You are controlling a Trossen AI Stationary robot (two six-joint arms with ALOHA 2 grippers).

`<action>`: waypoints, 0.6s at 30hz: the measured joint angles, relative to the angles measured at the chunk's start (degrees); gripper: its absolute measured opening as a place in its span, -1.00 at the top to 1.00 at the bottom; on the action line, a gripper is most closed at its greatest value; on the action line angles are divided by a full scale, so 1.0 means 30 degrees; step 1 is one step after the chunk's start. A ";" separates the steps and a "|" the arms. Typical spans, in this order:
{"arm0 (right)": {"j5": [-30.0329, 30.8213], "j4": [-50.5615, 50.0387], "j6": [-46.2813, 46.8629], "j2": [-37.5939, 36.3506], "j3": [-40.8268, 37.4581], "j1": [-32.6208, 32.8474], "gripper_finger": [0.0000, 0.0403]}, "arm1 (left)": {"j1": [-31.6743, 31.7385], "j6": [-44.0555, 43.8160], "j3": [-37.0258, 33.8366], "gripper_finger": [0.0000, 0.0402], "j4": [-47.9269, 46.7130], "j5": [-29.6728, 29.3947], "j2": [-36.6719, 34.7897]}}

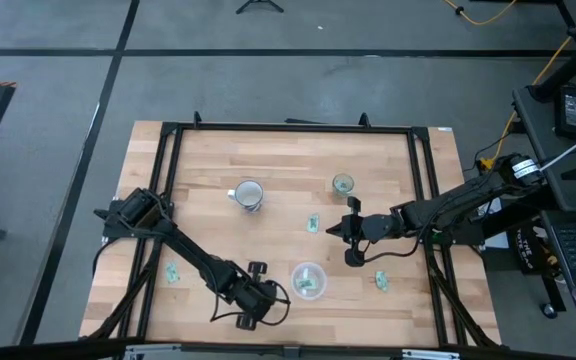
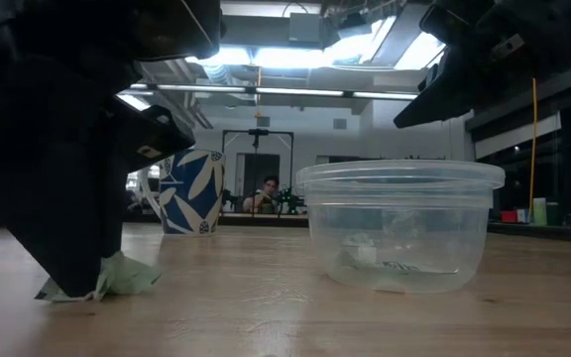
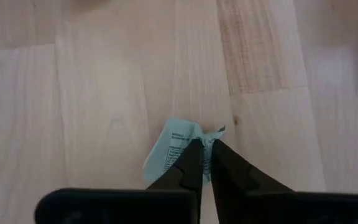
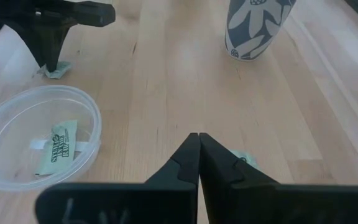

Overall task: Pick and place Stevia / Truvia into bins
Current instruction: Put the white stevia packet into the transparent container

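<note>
The wide, round, clear plastic container (image 1: 308,281) stands on the wooden worktop (image 1: 268,160) near its front edge, and I use it as the landmark. Inside it lie two green and white sachets (image 4: 59,144), flat on the bottom; in the right wrist view the larger one has its long axis slanted, and the second, paler one lies across it. Just beside the container, on the left arm's side, the left gripper (image 3: 202,148) is down at the worktop with its fingers closed on a pale green sachet (image 3: 173,149). This sachet is crumpled and partly lifted at the pinched end, and its long axis runs roughly along the fingers, with the printed side up. In the low view the same sachet (image 2: 107,278) shows under the dark fingers, touching the worktop. On the far side of the container, toward the right arm, the right gripper (image 4: 199,140) hangs above the worktop with its fingers closed on nothing; one more sachet (image 4: 246,160) lies just beside its fingertips. Another sachet (image 1: 380,281) lies near the container on the right arm's side, and one (image 1: 172,273) lies well apart from it, past the left arm. A patterned mug (image 1: 249,194) and a small glass cup (image 1: 342,184) stand farther back from the container.
</note>
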 joint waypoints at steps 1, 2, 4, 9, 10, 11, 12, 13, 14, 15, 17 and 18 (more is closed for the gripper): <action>0.0000 0.0000 0.0000 0.0000 0.0000 0.0001 0.95 | 0.0000 0.0031 -0.0007 0.94 -0.0006 0.0002 -0.0010; 0.0000 0.0000 0.0000 0.0000 0.0000 0.0001 0.95 | 0.0000 0.0165 -0.0015 0.94 -0.0002 0.0005 -0.0010; 0.0000 0.0000 0.0005 0.0000 0.0000 -0.0003 0.95 | 0.0000 0.0588 -0.0016 0.94 -0.0017 0.0034 -0.0030; 0.0000 0.0006 0.0001 -0.0001 0.0000 0.0000 0.95 | -0.0029 0.1891 -0.0112 0.96 -0.0434 0.0530 -0.0766; 0.0000 0.0025 0.0003 -0.0007 0.0000 0.0001 0.95 | -0.0033 0.2016 -0.0178 0.96 -0.0710 0.0614 -0.1022; 0.0000 0.0065 0.0000 -0.0007 0.0000 -0.0004 0.95 | -0.0036 0.2263 -0.0229 0.96 -0.1179 0.0618 -0.1316; 0.0000 0.0084 0.0003 -0.0007 0.0000 0.0001 0.95 | -0.0036 0.2531 -0.0270 0.96 -0.1557 0.0585 -0.1633; 0.0000 0.0116 0.0000 -0.0007 0.0000 -0.0003 0.95 | -0.0044 0.2766 -0.0265 0.96 -0.1806 0.0476 -0.1965; 0.0000 0.0146 0.0000 -0.0007 0.0000 -0.0006 0.95 | -0.0050 0.2947 -0.0224 0.96 -0.2152 0.0264 -0.2360; 0.0000 0.0168 0.0000 -0.0007 0.0000 -0.0006 0.95 | -0.0044 0.3096 -0.0189 0.97 -0.2596 -0.0026 -0.2777; 0.0000 0.0182 -0.0029 -0.0007 0.0000 0.0001 0.95 | -0.0036 0.3382 -0.0175 0.97 -0.3400 -0.0730 -0.3354; 0.0000 0.0211 -0.0029 -0.0007 0.0000 -0.0006 0.95 | -0.0028 0.3589 -0.0175 0.97 -0.3705 -0.0978 -0.3539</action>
